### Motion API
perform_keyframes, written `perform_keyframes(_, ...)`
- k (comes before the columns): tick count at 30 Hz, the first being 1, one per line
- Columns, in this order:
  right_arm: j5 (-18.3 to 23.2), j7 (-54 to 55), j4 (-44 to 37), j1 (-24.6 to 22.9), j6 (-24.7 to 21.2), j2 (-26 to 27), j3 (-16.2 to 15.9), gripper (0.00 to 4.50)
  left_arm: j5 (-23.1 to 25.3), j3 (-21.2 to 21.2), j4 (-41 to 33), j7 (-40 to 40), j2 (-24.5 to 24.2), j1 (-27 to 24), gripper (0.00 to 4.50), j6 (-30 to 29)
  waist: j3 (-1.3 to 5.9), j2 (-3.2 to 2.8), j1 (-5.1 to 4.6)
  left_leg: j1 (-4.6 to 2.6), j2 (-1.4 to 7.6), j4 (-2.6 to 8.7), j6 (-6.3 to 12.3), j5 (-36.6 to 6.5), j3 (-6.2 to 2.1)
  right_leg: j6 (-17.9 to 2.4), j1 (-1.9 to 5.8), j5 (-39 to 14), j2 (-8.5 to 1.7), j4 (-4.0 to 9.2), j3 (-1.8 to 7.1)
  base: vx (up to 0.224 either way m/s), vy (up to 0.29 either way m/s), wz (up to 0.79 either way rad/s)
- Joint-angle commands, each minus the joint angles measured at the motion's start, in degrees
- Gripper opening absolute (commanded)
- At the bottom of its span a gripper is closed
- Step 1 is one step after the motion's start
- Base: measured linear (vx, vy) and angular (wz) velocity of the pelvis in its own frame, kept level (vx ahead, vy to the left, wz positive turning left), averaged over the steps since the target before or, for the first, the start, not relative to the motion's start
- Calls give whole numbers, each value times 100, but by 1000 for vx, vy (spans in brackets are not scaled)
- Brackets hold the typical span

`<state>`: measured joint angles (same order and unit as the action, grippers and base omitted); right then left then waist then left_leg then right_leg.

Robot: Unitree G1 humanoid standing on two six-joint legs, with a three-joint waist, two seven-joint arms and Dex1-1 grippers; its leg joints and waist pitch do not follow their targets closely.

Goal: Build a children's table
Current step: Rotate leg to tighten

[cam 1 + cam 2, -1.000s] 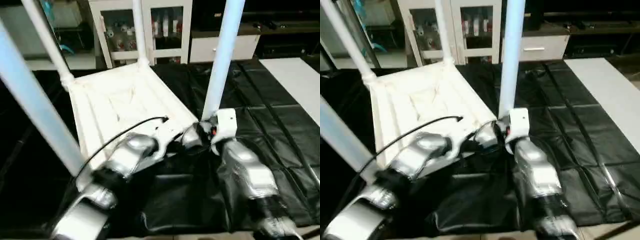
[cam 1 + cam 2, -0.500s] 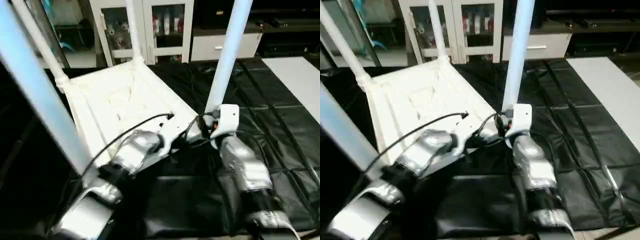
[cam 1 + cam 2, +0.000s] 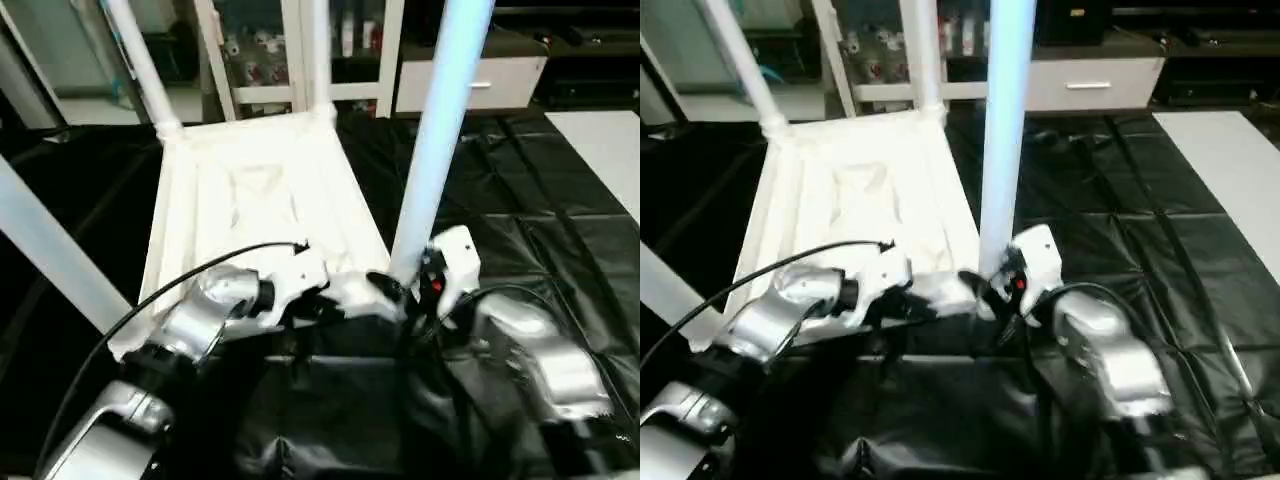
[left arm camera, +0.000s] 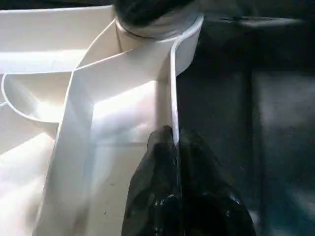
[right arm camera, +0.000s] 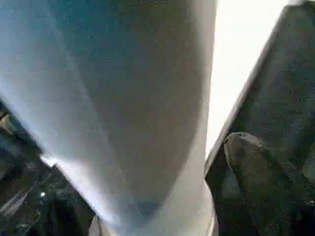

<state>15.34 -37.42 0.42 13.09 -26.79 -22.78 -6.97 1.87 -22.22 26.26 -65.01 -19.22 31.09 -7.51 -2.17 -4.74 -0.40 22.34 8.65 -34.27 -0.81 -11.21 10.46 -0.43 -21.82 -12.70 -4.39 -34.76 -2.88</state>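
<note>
I have the children's table (image 3: 255, 205) lying upside down on the black-covered work surface (image 3: 560, 230), ribbed underside up, and I place everything else from it. Four white legs rise from its corner sockets: the near right leg (image 3: 435, 140) stands tall just ahead of my right arm, the near left leg (image 3: 50, 250) slants up and out toward the left side of my head view, and the two far legs (image 3: 140, 65) climb at the far corners in front of the white glass-door cabinet (image 3: 300, 50) behind the table. My left gripper (image 4: 173, 147) sits on the table's near edge, close beside the near right corner socket (image 4: 162, 39); from its wrist camera I see the two black fingers (image 4: 152, 196) pressed together with the thin upright rim wall of the tabletop caught between them, so it is pinching that rim. My right gripper (image 3: 410, 290) is at the base of the near right leg, right where it meets the socket. From its wrist camera the leg looms large and close, with one black finger (image 5: 251, 167) beside it on the outer side; I cannot tell whether that claw is clamped on the leg or standing loose around it. A black cable (image 3: 170, 290) arcs over my left forearm (image 3: 200, 315) across the table's near edge.
</note>
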Motion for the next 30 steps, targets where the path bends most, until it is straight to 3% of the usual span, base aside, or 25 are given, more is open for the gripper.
perform_keyframes(1, -41, -481, -293, -178, 77, -323, -97, 393, -29, -211, -202, -368, -127, -164, 0, -26, 296, 66, 15, -119, 488, 413, 574, -953, -189, -1527, 264, -13, -457, 366, 265, 0, 0, 0)
perform_keyframes(8, -61, -953, -439, -434, 121, -807, -202, 393, -148, -194, -510, -647, -231, -299, 0, -140, 302, 68, 79, -132, 484, 404, 542, -935, -186, -1520, 256, -126, -457, 380, 272, 0, 0, 0)
perform_keyframes(20, -188, -992, -158, -405, 302, -789, -296, 393, -249, -227, -692, -765, -243, -321, 0, -299, 327, 64, 73, -128, 463, 358, 667, -719, -183, -1590, 261, 141, -443, 348, 258, 0, 0, 0)
perform_keyframes(30, -167, -1022, -78, -345, 358, -743, -297, 300, -291, -245, -750, -759, -266, -334, 0, -369, 335, 65, 73, -126, 458, 348, 671, -722, -187, -1599, 274, 178, -438, 333, 253, 0, 0, 0)
